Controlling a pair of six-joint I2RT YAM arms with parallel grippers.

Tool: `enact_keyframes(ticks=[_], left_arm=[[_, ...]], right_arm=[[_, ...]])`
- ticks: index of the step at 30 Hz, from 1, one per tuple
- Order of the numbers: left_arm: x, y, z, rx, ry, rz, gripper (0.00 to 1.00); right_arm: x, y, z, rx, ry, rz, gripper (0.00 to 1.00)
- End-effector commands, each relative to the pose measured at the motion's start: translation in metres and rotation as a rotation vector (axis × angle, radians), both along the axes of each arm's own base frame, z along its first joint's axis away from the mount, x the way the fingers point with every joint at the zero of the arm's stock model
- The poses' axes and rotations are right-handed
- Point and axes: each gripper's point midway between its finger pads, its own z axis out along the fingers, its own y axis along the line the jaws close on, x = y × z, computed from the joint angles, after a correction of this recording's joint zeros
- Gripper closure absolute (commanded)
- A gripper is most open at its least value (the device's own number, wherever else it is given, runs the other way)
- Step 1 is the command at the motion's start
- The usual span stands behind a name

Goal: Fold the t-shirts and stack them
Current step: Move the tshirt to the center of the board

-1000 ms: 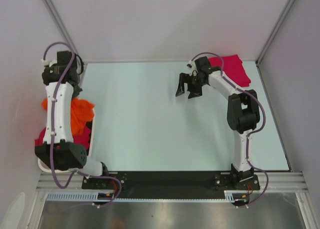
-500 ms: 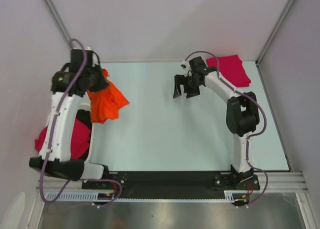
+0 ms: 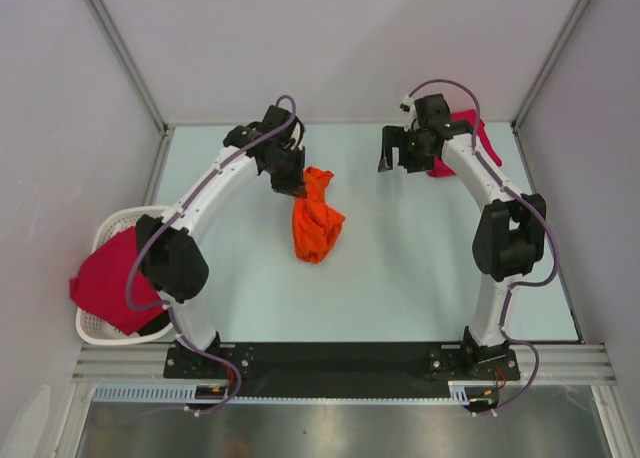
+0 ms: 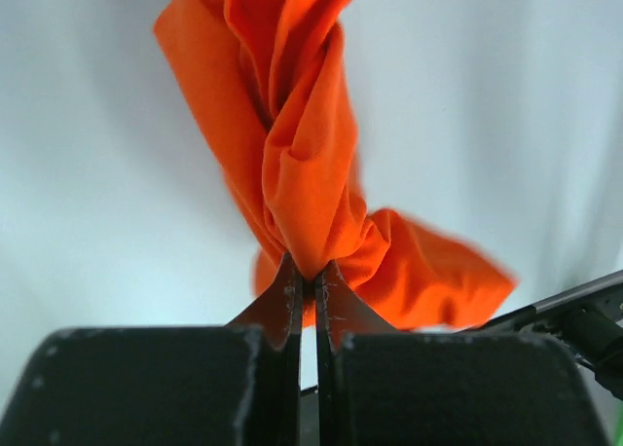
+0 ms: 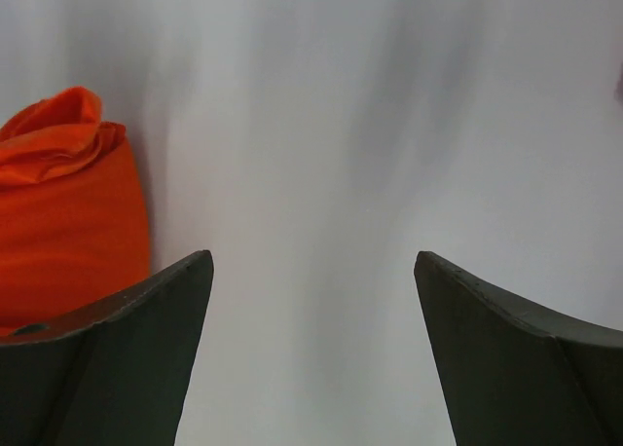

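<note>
Orange t-shirt (image 3: 317,218) hangs bunched from pinched left fingers (image 4: 284,305), right fingers (image 5: 117,339) spread wide, empty. One crimson t-shirt (image 3: 472,126) looks folded at the surface's (image 3: 400,278) far-right corner, second crimson t-shirt (image 3: 105,273) waits in the basket (image 3: 105,228).

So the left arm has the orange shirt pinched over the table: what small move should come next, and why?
Probably lower the left gripper so the orange t-shirt settles on the table. It is bunched and twisted in the shut jaws, and the right gripper, open and empty nearby, could then take another edge to spread it.
</note>
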Motion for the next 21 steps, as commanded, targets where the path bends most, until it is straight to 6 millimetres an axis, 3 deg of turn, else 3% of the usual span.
enact_keyframes(ticks=[1, 4, 5, 6, 7, 8, 9, 13, 14, 18, 21], left_arm=[[0.005, -0.035, 0.003, -0.066, -0.025, -0.142, 1.00], [-0.009, -0.028, -0.035, 0.024, 0.050, -0.138, 1.00], [-0.015, -0.020, -0.050, 0.056, 0.085, -0.123, 0.95], [-0.015, -0.015, -0.062, 0.090, 0.101, -0.113, 0.82], [-0.017, -0.011, -0.071, 0.114, 0.123, -0.120, 0.58], [-0.017, -0.011, -0.075, 0.128, 0.131, -0.124, 0.23], [-0.015, -0.012, -0.087, 0.148, 0.151, -0.144, 0.01], [0.009, -0.032, -0.073, 0.157, 0.100, -0.184, 0.00], [0.024, -0.040, -0.047, 0.135, 0.030, -0.182, 0.01], [0.041, -0.028, 0.002, 0.120, -0.097, -0.119, 0.00], [0.035, -0.017, 0.010, 0.107, -0.112, -0.102, 0.00]], right_arm=[[0.000, -0.001, 0.031, -0.018, -0.086, 0.010, 0.09], [-0.001, -0.001, 0.033, -0.016, -0.093, 0.017, 0.09], [-0.001, -0.002, 0.033, -0.021, -0.093, 0.012, 0.09], [-0.001, -0.001, 0.032, -0.020, -0.093, 0.016, 0.09], [-0.002, -0.001, 0.030, -0.018, -0.086, 0.017, 0.09], [-0.002, 0.000, 0.029, -0.015, -0.082, 0.020, 0.09], [-0.003, 0.002, 0.028, -0.010, -0.079, 0.024, 0.09], [-0.001, 0.005, 0.029, -0.005, -0.084, 0.032, 0.09], [0.000, 0.007, 0.029, -0.003, -0.084, 0.035, 0.09], [0.001, 0.009, 0.031, -0.005, -0.090, 0.044, 0.09], [0.000, 0.010, 0.028, -0.003, -0.082, 0.047, 0.08]])
